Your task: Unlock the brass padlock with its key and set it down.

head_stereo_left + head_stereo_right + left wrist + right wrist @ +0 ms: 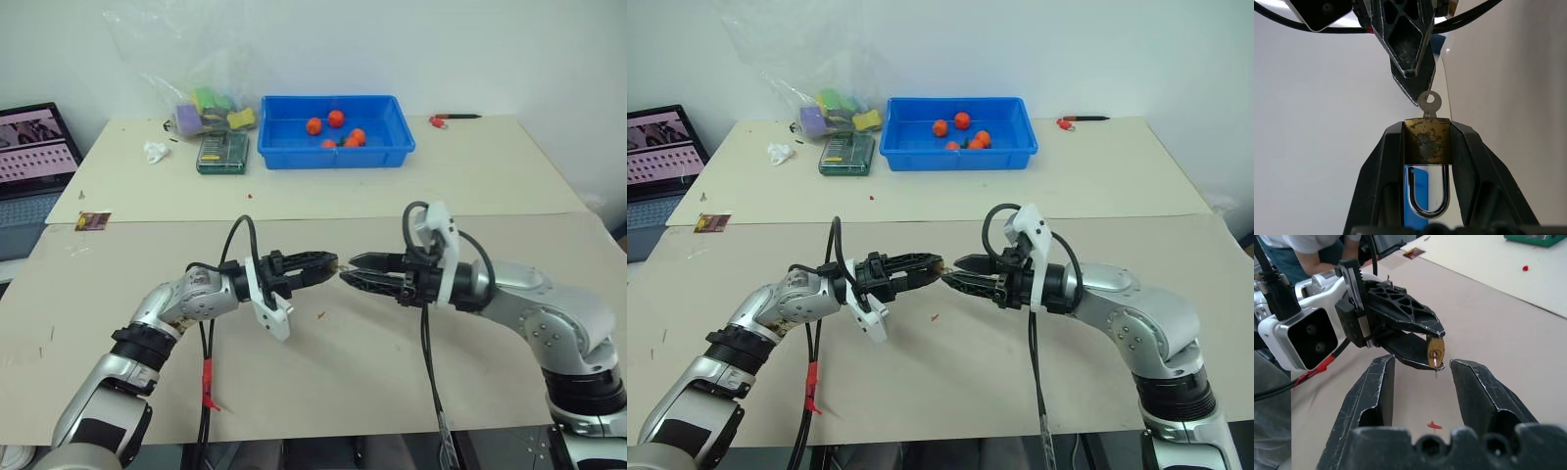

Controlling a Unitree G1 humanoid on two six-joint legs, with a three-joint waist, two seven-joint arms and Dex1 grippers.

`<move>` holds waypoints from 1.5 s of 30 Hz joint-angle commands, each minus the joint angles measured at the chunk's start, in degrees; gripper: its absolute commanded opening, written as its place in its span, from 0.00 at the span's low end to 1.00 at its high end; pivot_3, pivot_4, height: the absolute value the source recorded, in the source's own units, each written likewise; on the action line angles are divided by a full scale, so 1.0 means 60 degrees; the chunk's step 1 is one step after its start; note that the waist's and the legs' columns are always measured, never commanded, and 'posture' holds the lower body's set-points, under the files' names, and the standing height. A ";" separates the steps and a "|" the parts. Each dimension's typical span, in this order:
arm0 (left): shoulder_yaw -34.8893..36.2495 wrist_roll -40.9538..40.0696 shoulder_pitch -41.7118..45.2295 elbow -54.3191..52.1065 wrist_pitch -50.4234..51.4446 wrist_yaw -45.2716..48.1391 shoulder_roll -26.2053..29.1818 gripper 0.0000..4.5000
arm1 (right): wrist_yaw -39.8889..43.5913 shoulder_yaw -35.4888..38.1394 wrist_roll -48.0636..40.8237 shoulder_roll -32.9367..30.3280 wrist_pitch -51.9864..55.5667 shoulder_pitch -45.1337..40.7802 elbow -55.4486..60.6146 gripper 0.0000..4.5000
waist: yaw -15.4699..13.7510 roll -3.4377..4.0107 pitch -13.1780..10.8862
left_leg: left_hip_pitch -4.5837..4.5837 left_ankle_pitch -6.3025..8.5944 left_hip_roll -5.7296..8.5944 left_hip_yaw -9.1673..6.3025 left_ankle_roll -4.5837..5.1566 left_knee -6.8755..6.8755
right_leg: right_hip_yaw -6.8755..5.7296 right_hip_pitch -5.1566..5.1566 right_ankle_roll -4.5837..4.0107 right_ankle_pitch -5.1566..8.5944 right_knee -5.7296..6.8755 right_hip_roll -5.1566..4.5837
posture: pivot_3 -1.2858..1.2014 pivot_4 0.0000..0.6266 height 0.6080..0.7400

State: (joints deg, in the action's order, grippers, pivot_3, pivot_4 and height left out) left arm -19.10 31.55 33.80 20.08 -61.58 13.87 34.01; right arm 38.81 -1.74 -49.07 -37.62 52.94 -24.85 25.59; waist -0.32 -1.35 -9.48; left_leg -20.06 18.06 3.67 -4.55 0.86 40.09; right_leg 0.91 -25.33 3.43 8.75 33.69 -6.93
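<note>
1. Padlock (1427,139): clamped by its sides in my left gripper (328,264), above the table (392,352), shackle back toward my wrist, keyhole facing right.
2. Key (1429,104): seated in the keyhole, bow sticking out, axis along both grippers.
3. Right gripper (1422,369): fingers apart, empty, straddling the bow, nearest for the turn.

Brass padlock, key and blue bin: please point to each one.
brass padlock (1427,139), left wrist view, on its brass body.
key (1429,103), left wrist view, on its round head.
blue bin (333,154), left eye view, on its front wall.
</note>
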 commanded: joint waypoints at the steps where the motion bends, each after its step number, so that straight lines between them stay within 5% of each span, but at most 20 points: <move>1: 0.0284 -0.0045 0.0038 -0.0053 -0.0272 -0.0270 0.0116 0.18 | 0.0129 0.0056 0.0194 0.0109 -0.0240 -0.0377 -0.0058 0.50 | 0.0001 0.0000 0.0000 | 0.0000 0.0000 0.0001 0.0000 0.0000 0.0000 | 0.0000 0.0000 0.0000 0.0000 -0.0001 0.0000 | 0.52 0.24 1.00; 26: 0.0317 -0.0174 -0.0160 -0.0287 -0.0174 -0.0296 0.0128 0.18 | 0.0156 -0.0744 0.1542 0.1488 -0.0631 -0.0747 -0.0914 0.50 | 0.0087 0.0002 0.0001 | -0.0001 -0.0002 0.0002 -0.0003 -0.0003 -0.0003 | 0.0001 -0.0013 -0.0001 -0.0001 0.0046 0.0000 | 0.52 0.24 1.00; 29: 0.0320 -0.0189 -0.0167 -0.0303 -0.0154 -0.0293 0.0122 0.18 | 0.0158 -0.0695 0.1589 0.1623 -0.0606 -0.0759 -0.0998 0.37 | 0.0103 0.0002 0.0001 | -0.0001 -0.0002 0.0002 -0.0003 -0.0003 -0.0003 | 0.0001 -0.0015 -0.0001 -0.0001 0.0047 0.0000 | 0.52 0.24 1.00; 33: 0.0337 -0.0196 -0.0195 -0.0320 -0.0140 -0.0306 0.0127 0.18 | 0.0235 -0.0699 0.1618 0.1691 -0.0549 -0.0744 -0.0995 0.06 | 0.0141 0.0003 0.0001 | -0.0001 -0.0002 0.0002 -0.0005 -0.0003 -0.0003 | 0.0001 -0.0017 -0.0001 -0.0001 0.0049 0.0000 | 0.52 0.24 1.00; 40: 0.0306 -0.0773 -0.0288 -0.0115 0.0037 -0.0128 0.0105 0.18 | 0.0271 -0.0789 0.1817 0.1686 -0.0567 -0.0757 -0.0967 0.03 | 0.0175 0.0003 0.0001 | -0.0001 -0.0002 0.0002 -0.0011 -0.0004 -0.0004 | 0.0002 -0.0022 -0.0002 -0.0001 0.0050 0.0000 | 0.52 0.24 1.00; 42: 0.0257 -0.1304 -0.0300 -0.0021 0.0097 0.0077 0.0094 0.41 | 0.0258 -0.0809 0.1866 0.1699 -0.0569 -0.0775 -0.0971 0.03 | 0.0182 0.0003 0.0001 | -0.0001 -0.0002 0.0000 -0.0015 -0.0004 -0.0004 | 0.0002 -0.0026 -0.0002 -0.0001 0.0052 0.0000 | 0.52 0.24 1.00; 45: 0.0103 -0.1827 -0.0613 -0.0563 0.0654 0.0511 -0.0092 0.61 | 0.0285 -0.0806 0.1872 0.1722 -0.0552 -0.0817 -0.0992 0.03 | 0.0176 0.0004 0.0002 | -0.0008 -0.0003 0.0000 -0.0023 -0.0005 -0.0003 | 0.0003 -0.0042 -0.0002 -0.0002 0.0053 -0.0004 | 0.52 0.24 1.00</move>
State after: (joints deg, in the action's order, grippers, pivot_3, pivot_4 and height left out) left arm -18.93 24.23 31.08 20.47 -59.96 15.81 34.26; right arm 39.98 -7.21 -37.73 -27.43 50.66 -28.84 18.64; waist 0.74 -1.33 -9.47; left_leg -20.11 18.04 3.68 -4.69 0.83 40.06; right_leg 0.93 -25.61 3.41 8.74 34.01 -6.97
